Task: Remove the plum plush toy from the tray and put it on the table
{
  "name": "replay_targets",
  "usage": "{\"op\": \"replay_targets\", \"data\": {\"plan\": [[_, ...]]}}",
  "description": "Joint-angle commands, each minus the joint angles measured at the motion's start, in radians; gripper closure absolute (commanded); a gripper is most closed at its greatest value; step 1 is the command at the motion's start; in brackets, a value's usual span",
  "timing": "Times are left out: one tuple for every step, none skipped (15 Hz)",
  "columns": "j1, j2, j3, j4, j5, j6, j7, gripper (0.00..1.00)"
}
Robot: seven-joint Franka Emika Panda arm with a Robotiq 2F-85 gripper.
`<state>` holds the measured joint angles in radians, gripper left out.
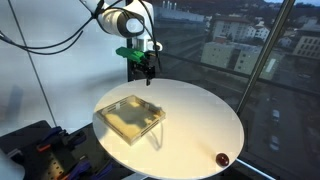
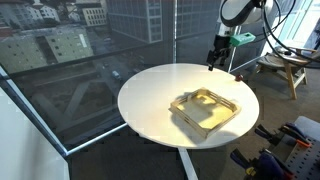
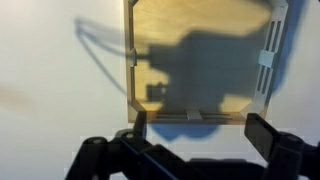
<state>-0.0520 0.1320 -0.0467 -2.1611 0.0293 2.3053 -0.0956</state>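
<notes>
hand (image 1: 141, 71) hangs open above the table (image 1: 200, 120), pointing down.

white rounded arm (image 1: 122, 20), green wrist band (image 1: 128, 52), black two-fingered hand (image 1: 141, 73)

Large windows (image 1: 250, 90) close the room, and through them city buildings (image 2: 50, 40) are seen from high above in both exterior views. A slanted metal frame bar (image 1: 265, 60) crosses the glass. A wooden stool (image 2: 285, 65) stands at the right edge. Dark equipment with some red parts (image 1: 40, 150) lies low in the corner.
</notes>
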Motion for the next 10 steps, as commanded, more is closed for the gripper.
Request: {"op": "replay_targets", "data": {"plan": [[0.009,-0.028,0.009,-0.01,-0.002,-0.019,0.028,0.0],[0.01,-0.029,0.011,-0.011,-0.001,-0.019,0.028,0.0],[0.01,-0.031,0.012,-0.011,0.0,-0.019,0.027,0.0],[0.01,-0.033,0.013,-0.012,0.002,-0.019,0.024,0.0],[0.007,-0.002,0.012,0.002,-0.001,-0.003,0.009,0.0],[0.007,-0.004,0.013,0.002,-0.001,-0.003,0.009,0.0],[0.007,-0.005,0.013,0.002,-0.001,-0.003,0.009,0.0],[0.007,-0.005,0.013,0.002,-0.001,-0.003,0.009,0.0],[0.007,-0.006,0.013,0.002,-0.001,-0.003,0.009,0.0],[0.007,-0.006,0.013,0.002,-0.001,-0.003,0.009,0.0]]}}
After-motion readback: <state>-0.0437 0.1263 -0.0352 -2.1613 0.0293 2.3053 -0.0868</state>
